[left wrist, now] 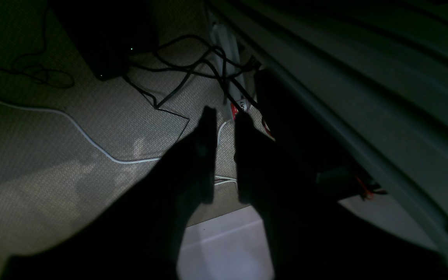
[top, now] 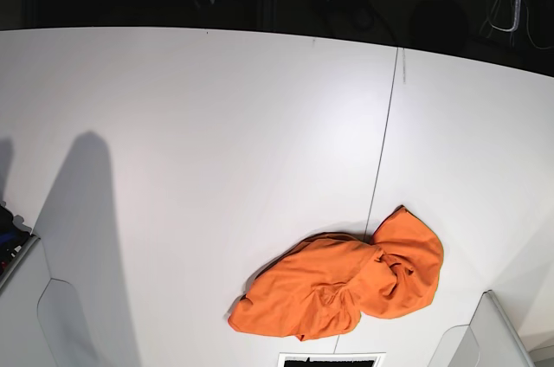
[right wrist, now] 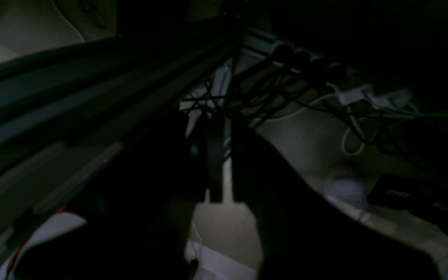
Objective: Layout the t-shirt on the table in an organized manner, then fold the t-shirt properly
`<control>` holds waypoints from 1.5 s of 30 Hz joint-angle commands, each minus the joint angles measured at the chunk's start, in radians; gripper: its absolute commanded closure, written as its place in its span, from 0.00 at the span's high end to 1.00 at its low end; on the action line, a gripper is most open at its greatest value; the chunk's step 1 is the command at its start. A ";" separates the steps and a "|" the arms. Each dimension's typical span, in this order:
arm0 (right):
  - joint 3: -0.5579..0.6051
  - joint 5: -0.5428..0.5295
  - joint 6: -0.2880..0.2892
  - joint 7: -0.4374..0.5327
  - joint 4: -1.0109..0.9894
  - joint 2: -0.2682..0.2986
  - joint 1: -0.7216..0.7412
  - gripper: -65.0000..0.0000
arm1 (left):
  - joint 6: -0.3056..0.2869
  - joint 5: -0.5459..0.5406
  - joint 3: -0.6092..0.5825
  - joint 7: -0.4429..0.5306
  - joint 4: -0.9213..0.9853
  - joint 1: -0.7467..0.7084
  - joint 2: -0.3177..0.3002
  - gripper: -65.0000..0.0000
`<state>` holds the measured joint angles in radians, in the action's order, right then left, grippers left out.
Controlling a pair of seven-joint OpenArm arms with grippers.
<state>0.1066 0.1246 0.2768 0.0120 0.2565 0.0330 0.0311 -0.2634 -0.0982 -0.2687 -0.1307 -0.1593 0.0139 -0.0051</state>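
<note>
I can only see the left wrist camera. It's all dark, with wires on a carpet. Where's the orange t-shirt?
Observer: The t-shirt is crumpled in a heap on the table, near the edge closest to the base camera.
Operator: Is my gripper close to it?
Observer: No. The left gripper is past the table's far edge, well away from the shirt.
Operator: Is the other gripper holding something?
Observer: No. The right gripper holds nothing. Its jaws are nearly together and it points down at cables on the floor.
</note>
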 commanded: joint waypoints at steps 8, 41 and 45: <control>0.001 -0.001 0.018 0.011 0.006 0.000 0.005 0.07 | -0.010 -0.001 0.002 0.004 -0.005 0.002 0.005 0.18; 0.000 -0.062 0.229 0.209 0.798 0.145 -0.610 0.07 | -0.018 0.007 0.180 0.219 -0.950 -0.663 -0.095 0.18; 0.000 -0.066 0.230 0.209 0.934 0.171 -0.684 0.07 | -0.063 0.007 0.230 0.216 -1.086 -0.726 -0.095 0.18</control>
<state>0.1074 0.0692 0.4965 0.1989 1.1824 0.1970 -0.6392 -0.3149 -0.0864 -0.0364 0.0708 -1.2327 -0.7017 -0.1024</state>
